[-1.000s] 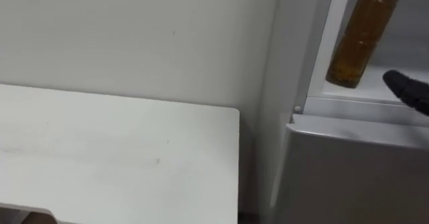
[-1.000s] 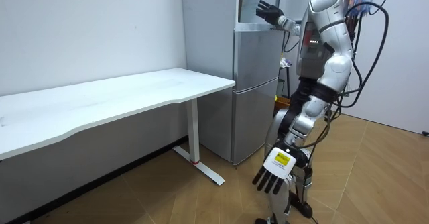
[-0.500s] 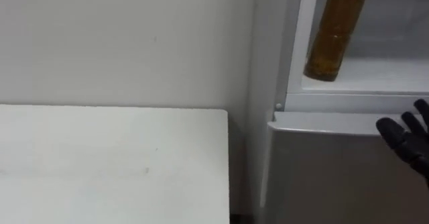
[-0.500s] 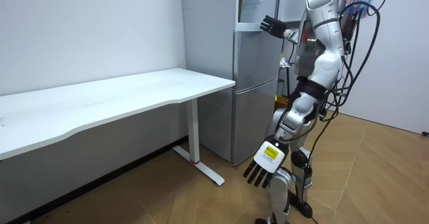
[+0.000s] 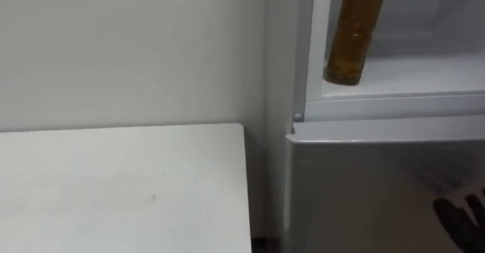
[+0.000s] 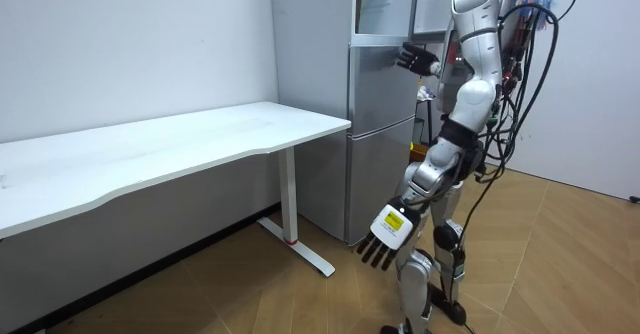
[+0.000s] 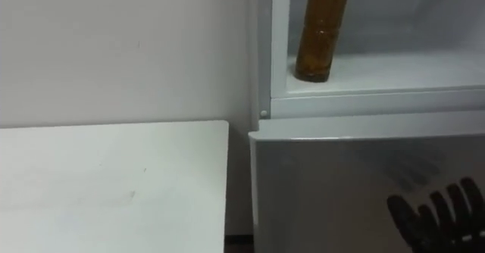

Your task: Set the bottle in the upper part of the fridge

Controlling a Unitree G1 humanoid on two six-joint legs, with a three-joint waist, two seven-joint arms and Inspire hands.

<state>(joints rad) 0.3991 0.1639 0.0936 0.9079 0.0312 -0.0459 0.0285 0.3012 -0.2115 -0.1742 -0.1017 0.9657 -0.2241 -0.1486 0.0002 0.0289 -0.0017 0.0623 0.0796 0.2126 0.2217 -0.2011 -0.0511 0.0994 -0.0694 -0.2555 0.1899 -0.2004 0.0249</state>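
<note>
An amber bottle (image 5: 352,33) stands upright on the white shelf (image 5: 409,75) of the open upper fridge compartment, near its left wall, with nothing touching it; the bottle (image 7: 322,29) has its top cut off by the picture's edge. My right hand (image 7: 436,219) is below it, in front of the grey lower fridge door (image 5: 364,185), fingers straight and spread, holding nothing. In the room view this right hand (image 6: 415,58) is raised before the fridge (image 6: 380,134). My left hand (image 6: 385,242) hangs low beside my leg, fingers straight and empty.
A white table (image 5: 114,185) stands to the left of the fridge, against the pale wall, with a narrow gap between its end and the fridge side. In the room view the table (image 6: 180,149) runs off to the room view's left over a wooden floor.
My right hand has come down from shelf height to in front of the lower door. The bottle stays standing on the shelf. The eye view has shifted, and my left arm has swung forward.
</note>
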